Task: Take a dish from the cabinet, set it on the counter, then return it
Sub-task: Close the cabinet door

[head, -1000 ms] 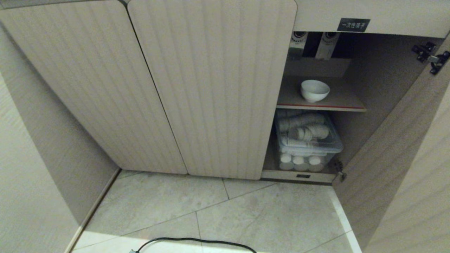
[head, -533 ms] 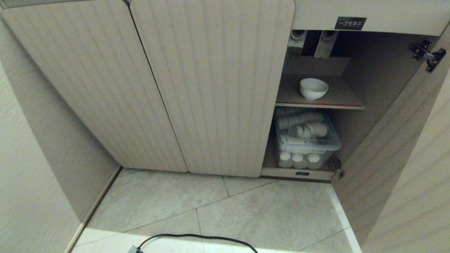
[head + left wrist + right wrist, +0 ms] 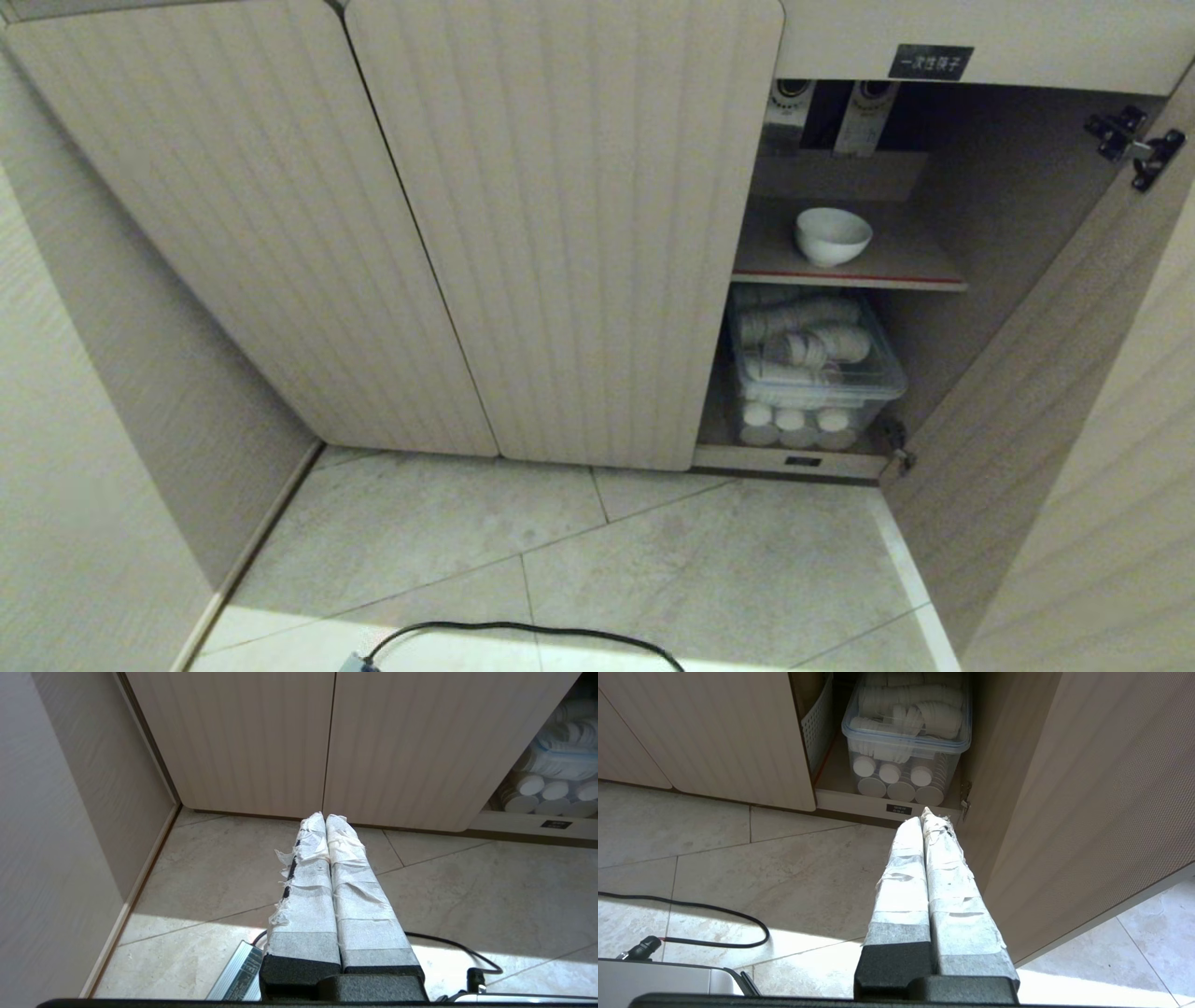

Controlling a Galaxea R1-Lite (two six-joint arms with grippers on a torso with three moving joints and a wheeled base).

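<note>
The dish (image 3: 834, 236) sits upright on the red-edged shelf (image 3: 896, 276) inside the open cabinet (image 3: 560, 233), glossy ceramic, likely slick and breakable; I'd pinch its rim. The left gripper (image 3: 325, 817) and right gripper (image 3: 924, 814) hover low over the floor, both closed and empty. The counter isn't visible, and the shelf's back is dim
</note>
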